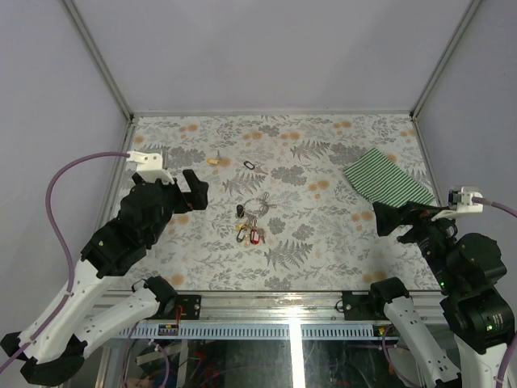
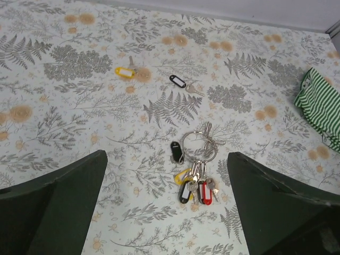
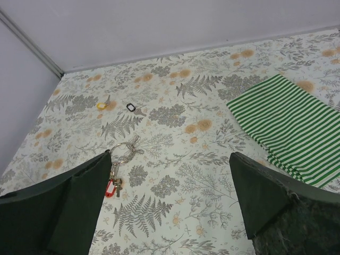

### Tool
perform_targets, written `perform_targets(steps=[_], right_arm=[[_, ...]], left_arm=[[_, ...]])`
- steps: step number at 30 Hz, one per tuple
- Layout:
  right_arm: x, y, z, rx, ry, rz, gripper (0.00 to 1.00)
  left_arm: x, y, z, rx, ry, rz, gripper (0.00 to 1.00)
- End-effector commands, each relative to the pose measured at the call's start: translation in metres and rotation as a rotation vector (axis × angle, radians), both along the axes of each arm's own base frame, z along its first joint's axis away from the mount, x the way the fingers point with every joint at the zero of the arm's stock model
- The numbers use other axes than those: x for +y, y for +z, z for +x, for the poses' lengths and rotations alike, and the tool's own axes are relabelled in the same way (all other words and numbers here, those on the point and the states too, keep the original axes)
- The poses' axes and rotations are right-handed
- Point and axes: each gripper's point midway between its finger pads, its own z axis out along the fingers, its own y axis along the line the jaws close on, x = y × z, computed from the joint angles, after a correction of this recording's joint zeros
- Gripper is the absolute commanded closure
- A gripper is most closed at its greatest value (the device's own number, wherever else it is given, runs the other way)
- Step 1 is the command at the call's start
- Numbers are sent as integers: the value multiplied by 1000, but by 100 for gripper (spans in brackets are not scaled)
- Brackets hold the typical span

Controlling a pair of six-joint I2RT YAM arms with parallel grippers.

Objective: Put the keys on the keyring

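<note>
**benchnoob:** ok, what's on the table [image 1: 339, 242] right now?

**wirewrangler:** Biggest first. The left gripper [image 1: 196, 192] hangs over the left side with its fingers spread wide and nothing between them. Same for the right gripper [image 1: 380, 220] by the right edge: fingers wide apart, pinching nothing. Then there's a green-and-white striped cloth [image 1: 386, 179] lying flat toward the far right corner.

**benchnoob:** and the keyring?

**wirewrangler:** The keyring [image 2: 184, 144] lies flat around the middle of the table, a bit left of centre and well away from both grippers. A bunch of keys [image 2: 194, 186] fans out from its near side, with black, yellow and red heads, all touching or overlapping it. Can't tell if every one is actually threaded on.

**benchnoob:** any strays?

**wirewrangler:** Yep. One yellow-headed key [image 2: 123, 71] sits alone toward the far edge, left of centre. Just right of it is a small black oval loop [image 2: 178, 81], with what looks like a tiny metal key beside it.
</note>
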Motion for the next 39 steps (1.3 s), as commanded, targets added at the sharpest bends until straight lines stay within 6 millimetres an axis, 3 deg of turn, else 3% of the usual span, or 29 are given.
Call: perform_targets(steps=[1, 14, 23, 30, 35, 39], right_arm=[[-2, 14, 3, -54, -9, -8, 1], [9, -9, 16, 22, 30, -25, 1], [14, -41, 27, 149, 27, -7, 1], [38, -81, 30, 280, 127, 30, 1], [54, -107, 31, 373, 189, 69, 1], [57, -119, 30, 412, 207, 64, 1]], left_arm=[[12, 4, -5, -27, 50, -36, 0], [2, -18, -2, 33, 27, -17, 0], [-45, -92, 9, 290, -72, 4, 0], [-94, -143, 20, 398, -182, 29, 3], [-128, -184, 27, 502, -345, 141, 12], [-147, -205, 41, 540, -450, 281, 18]])
